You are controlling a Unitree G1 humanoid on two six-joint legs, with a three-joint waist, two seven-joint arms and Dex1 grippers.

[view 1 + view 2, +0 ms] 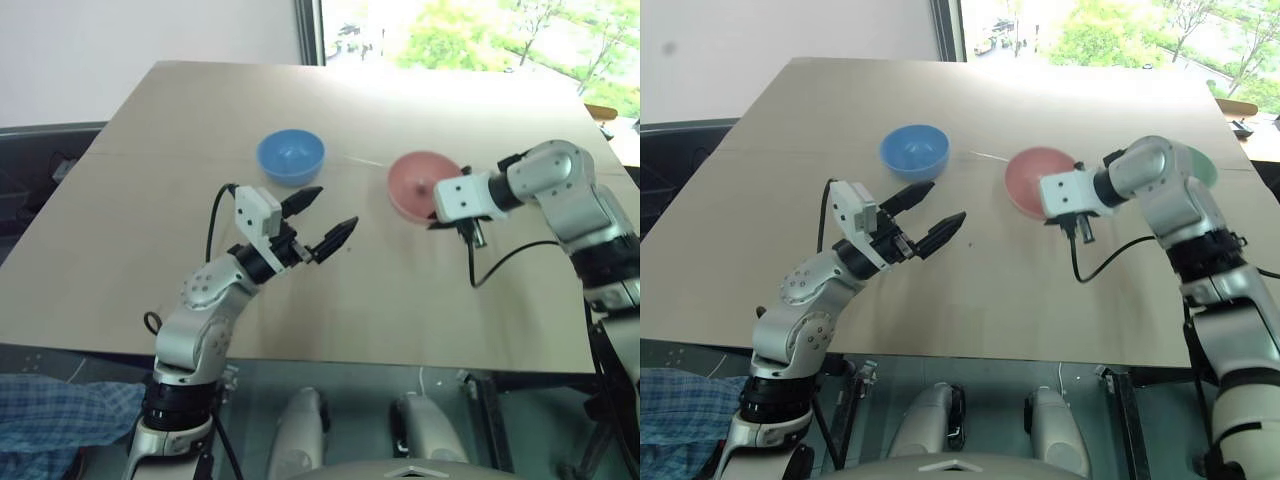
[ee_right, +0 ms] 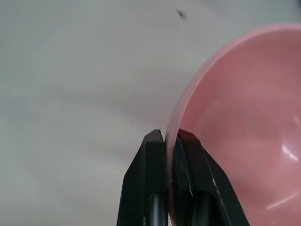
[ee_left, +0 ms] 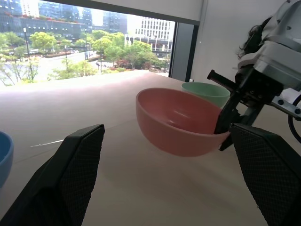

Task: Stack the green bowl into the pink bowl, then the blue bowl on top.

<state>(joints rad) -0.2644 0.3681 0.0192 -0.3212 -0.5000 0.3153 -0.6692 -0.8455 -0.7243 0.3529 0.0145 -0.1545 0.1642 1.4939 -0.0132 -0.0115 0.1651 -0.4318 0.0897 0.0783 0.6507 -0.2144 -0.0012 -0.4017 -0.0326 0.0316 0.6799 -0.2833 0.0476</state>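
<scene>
My right gripper (image 2: 167, 136) is shut on the rim of the pink bowl (image 1: 413, 182), pinching its wall between both fingers. In the left wrist view the pink bowl (image 3: 174, 120) hangs tilted, clear of the tabletop. The green bowl (image 1: 1203, 166) sits on the table just behind it, mostly hidden by my right arm. The blue bowl (image 1: 290, 155) stands upright on the table to the left of the pink one. Below the blue bowl my left gripper (image 1: 333, 207) hovers open and empty, pointing toward the pink bowl.
The tan table (image 1: 150, 250) ends in a front edge near my body. A thin pale stick (image 1: 362, 161) lies between the blue and pink bowls. A black cable (image 1: 505, 258) loops from my right wrist over the table. Blue checked cloth (image 1: 50, 412) lies below left.
</scene>
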